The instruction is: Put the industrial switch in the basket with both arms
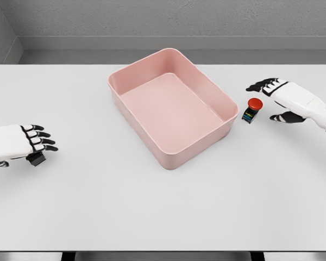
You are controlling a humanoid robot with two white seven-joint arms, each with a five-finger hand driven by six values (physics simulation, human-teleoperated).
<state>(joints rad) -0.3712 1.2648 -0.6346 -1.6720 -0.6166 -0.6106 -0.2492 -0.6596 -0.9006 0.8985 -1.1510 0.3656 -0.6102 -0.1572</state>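
- Reaching: your right hand (280, 101), fingers spread and empty, sits just beside the industrial switch (251, 110) near the tabletop's right edge.
- Close around its red cap squarely; basket (152, 136) wall is close.
- Left hand (27, 142) by left edge: relaxed, empty.

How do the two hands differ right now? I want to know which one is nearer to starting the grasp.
The right hand sits just beside the industrial switch, thumb and fingers spread toward it without touching; the left hand rests far from it, across the pink basket. The right hand is raised further up the table, the left lower and nearer the edge. Both are white with dark fingertips, open, holding nothing.
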